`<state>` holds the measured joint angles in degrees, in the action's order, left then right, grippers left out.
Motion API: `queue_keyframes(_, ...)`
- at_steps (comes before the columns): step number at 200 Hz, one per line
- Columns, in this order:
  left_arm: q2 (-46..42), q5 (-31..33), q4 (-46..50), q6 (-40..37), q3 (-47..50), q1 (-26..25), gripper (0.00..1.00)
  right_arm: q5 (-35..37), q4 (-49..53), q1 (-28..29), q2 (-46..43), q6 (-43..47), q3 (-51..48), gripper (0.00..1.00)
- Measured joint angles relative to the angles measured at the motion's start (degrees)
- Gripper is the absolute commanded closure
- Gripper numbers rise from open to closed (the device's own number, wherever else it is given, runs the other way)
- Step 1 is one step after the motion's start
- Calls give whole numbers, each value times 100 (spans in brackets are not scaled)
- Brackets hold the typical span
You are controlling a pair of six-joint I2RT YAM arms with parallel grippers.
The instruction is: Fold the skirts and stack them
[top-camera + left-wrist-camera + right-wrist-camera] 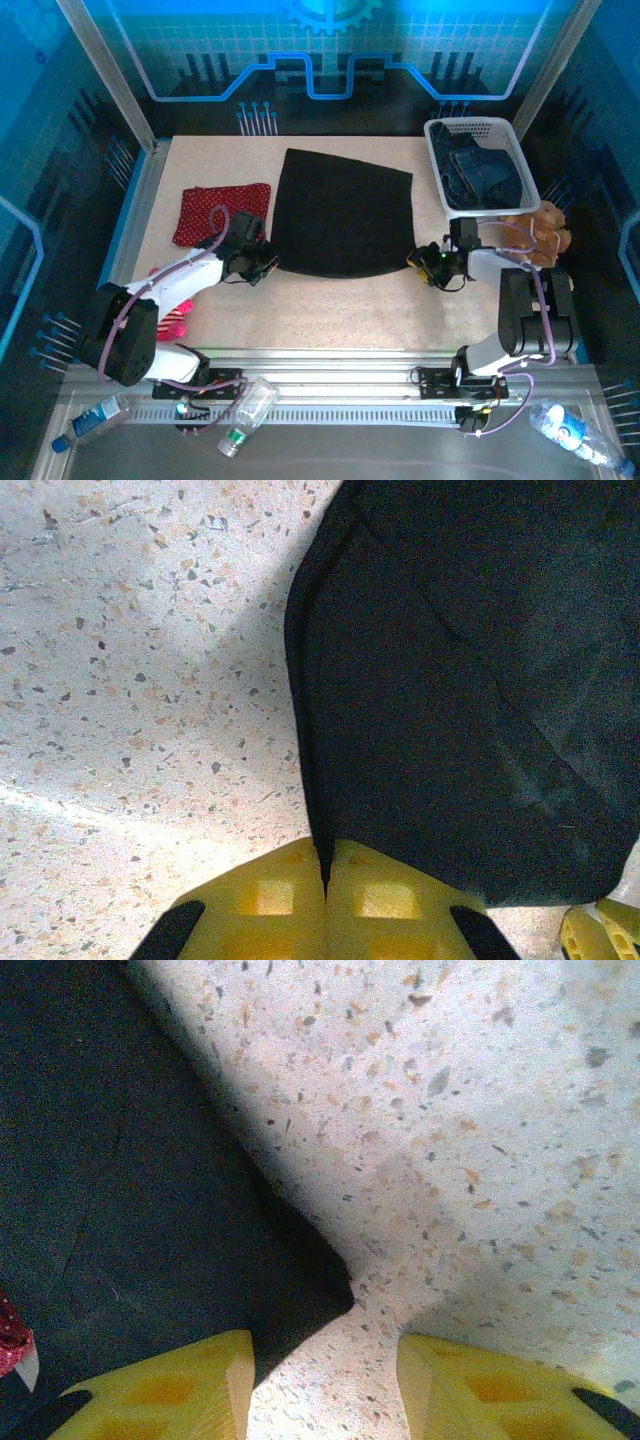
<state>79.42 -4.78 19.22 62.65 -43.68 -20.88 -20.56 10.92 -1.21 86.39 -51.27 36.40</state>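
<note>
— What's around you?
— Folded red white-dotted cloth skirt [222,213] lies near your left fingers [290,885], which are clamped on a corner of the flat black cloth skirt [343,212].
— And right?
— Your right fingers [180,1385] are part-open, straddling its other corner. The white plastic basket [470,123] of dark denim skirts [485,172] sits behind.

the black skirt [340,215] is matt, soft cloth on a smooth, speckled stone-look table [330,310]; at one o'clock, a white plastic basket [470,123].
</note>
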Motion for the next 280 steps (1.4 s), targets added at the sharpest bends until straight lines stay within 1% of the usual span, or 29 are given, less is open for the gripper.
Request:
queue_keyframes(45, 0, 0, -4, 0, 0, 0, 100, 35, -17, 9, -55, -42, 0, 58)
queue_keyframes(94, 0, 0, -11, 0, 22, 0, 100, 111, -332, 83, -33, -37, 2, 58)
queue_keyframes(137, -2, 0, -22, 2, 81, 0, 100, 151, -461, 81, 133, -42, 4, 61)
queue_keyframes(145, -9, 0, -24, 4, 81, 0, 100, 162, -457, 81, 133, -39, 4, 65)
queue_keyframes(153, -20, 0, -26, 15, 87, 0, 100, 181, -446, 81, 133, -31, 4, 71)
queue_keyframes(184, -116, 9, -24, 26, 151, 0, 100, 232, -509, 96, 125, 35, 0, 100)
queue_keyframes(199, -240, 85, -20, 24, 188, 0, 100, 247, -538, 111, 42, 85, -13, 100)
queue_keyframes(219, -599, 238, 22, 24, 289, 0, 100, 254, -479, 133, -326, 133, -83, 100)
queue_keyframes(239, -1115, 369, 142, 26, 442, -20, 100, 258, -278, 251, -938, 133, -234, 100)
queue_keyframes(266, -1799, 573, 584, 33, 520, -72, 100, 367, 254, 542, -1893, 81, -348, 100)
queue_keyframes(280, -2048, 710, 841, -9, 439, -74, 100, 455, 455, 605, -2347, 35, -337, 100)
